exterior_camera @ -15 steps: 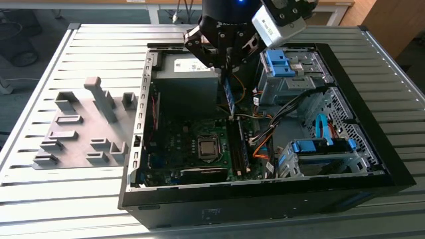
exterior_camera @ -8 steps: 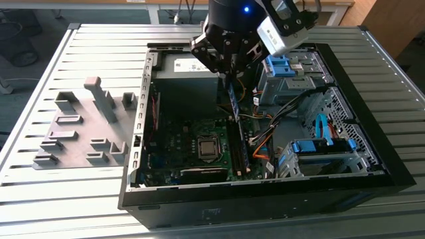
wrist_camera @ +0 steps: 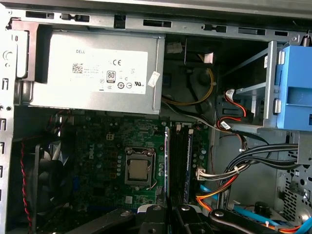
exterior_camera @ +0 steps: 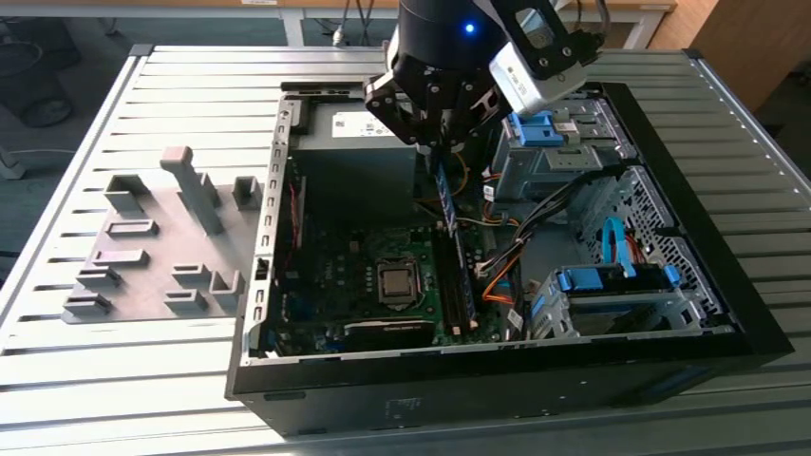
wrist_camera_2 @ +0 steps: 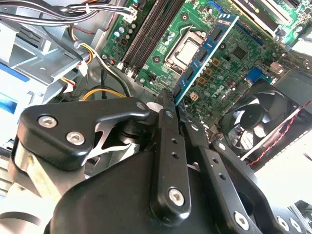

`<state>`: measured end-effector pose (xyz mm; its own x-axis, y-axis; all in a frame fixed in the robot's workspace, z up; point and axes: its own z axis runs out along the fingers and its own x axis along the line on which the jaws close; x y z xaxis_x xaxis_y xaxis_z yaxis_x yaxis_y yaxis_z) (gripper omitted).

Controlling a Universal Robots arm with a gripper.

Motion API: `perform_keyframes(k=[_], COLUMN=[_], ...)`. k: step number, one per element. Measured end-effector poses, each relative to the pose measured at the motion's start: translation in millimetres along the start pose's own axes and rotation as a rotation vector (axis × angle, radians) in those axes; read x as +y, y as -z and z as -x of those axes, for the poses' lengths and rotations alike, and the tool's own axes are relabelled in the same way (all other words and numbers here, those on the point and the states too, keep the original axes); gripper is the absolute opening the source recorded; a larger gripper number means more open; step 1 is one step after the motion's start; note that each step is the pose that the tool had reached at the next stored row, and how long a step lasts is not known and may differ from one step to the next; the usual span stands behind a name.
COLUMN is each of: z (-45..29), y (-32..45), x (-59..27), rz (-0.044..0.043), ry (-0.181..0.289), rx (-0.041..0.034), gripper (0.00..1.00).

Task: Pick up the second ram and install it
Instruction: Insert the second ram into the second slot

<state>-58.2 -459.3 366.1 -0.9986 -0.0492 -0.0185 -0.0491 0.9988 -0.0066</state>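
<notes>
My gripper [exterior_camera: 438, 142] hangs over the open computer case [exterior_camera: 709, 285], shut on the second ram [exterior_camera: 443, 195]. The ram is a thin blue-green board pointing down toward the motherboard. In the second wrist view the ram [wrist_camera_2: 204, 53] sticks out from between the black fingers [wrist_camera_2: 168, 131], above the green motherboard and beside the CPU socket [wrist_camera_2: 187, 48]. In the first wrist view the ram's edge [wrist_camera: 167, 161] runs along the long black memory slots [wrist_camera: 178, 165]. No other board stands in a slot beside it. Whether the held ram touches a slot I cannot tell.
A grey plate with holder blocks [exterior_camera: 165, 247] lies on the slatted table at the exterior view's left. Inside the case are the silver power supply [wrist_camera: 97, 73], a black fan [wrist_camera_2: 258, 117], cable bundles [wrist_camera: 234, 170] and blue drive caddies [exterior_camera: 609, 280].
</notes>
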Motion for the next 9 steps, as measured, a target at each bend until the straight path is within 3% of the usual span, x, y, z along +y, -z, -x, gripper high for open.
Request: perform_keyframes(k=[9], z=[0.0], y=[-0.1], x=[0.0], rz=[-0.0001], ry=[0.0], rx=[0.0], gripper=[0.14])
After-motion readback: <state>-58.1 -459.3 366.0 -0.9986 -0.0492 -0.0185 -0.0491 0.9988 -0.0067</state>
